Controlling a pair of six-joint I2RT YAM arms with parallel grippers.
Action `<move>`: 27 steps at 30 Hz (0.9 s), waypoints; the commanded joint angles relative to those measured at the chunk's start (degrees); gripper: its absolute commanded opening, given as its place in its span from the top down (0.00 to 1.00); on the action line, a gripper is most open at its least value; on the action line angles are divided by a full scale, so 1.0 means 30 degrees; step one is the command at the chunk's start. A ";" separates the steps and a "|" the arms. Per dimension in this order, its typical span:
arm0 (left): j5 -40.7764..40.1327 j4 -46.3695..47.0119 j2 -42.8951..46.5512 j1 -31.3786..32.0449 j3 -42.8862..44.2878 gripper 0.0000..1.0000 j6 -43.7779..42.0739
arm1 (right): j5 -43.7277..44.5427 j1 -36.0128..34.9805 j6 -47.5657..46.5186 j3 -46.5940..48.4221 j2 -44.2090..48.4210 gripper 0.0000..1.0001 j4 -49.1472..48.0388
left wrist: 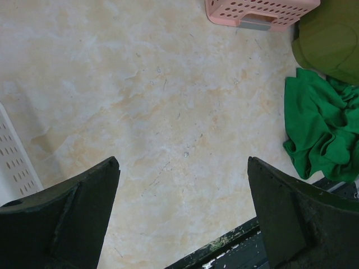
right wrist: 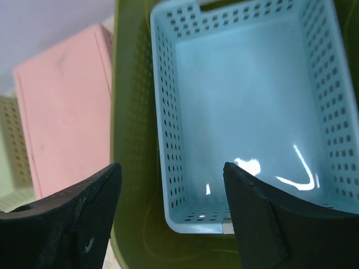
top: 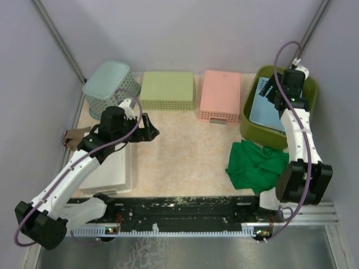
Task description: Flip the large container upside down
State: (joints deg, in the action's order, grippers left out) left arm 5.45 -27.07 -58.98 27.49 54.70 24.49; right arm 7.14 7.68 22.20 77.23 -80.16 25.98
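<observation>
Beige marbled worktop [top: 179, 151] enclosed by pale lilac walls [top: 185, 33]. The olive large container [top: 251, 126] sits far right, holding a blue basket [top: 261, 109]. Right pincer [right wrist: 171, 168] spread above it; left pincer [left wrist: 182, 162] spread over the worktop.

Place: robot lab cell — plain lilac walls [top: 185, 33] | marbled tabletop [top: 185, 151] | bolted arm rail [top: 185, 207]

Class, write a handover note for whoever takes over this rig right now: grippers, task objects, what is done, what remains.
The left gripper is open and empty over the table.
The right gripper is open and empty above the large container.
The large container stands upright at the far right, with a light blue basket inside it.
Done: nothing, it is not yet flipped.
Left: grip it and turn it upside down.
</observation>
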 commanded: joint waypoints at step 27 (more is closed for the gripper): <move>0.0457 0.0254 -0.0956 -0.0016 0.0352 0.00 -0.0134 | -0.3381 -0.0012 -0.1131 0.1969 -0.1468 1.00 0.1515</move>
State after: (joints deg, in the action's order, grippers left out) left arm 5.78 -27.05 -61.10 27.49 54.70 24.38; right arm -1.39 7.42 17.76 76.09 -94.80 29.34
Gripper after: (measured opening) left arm 0.998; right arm 0.043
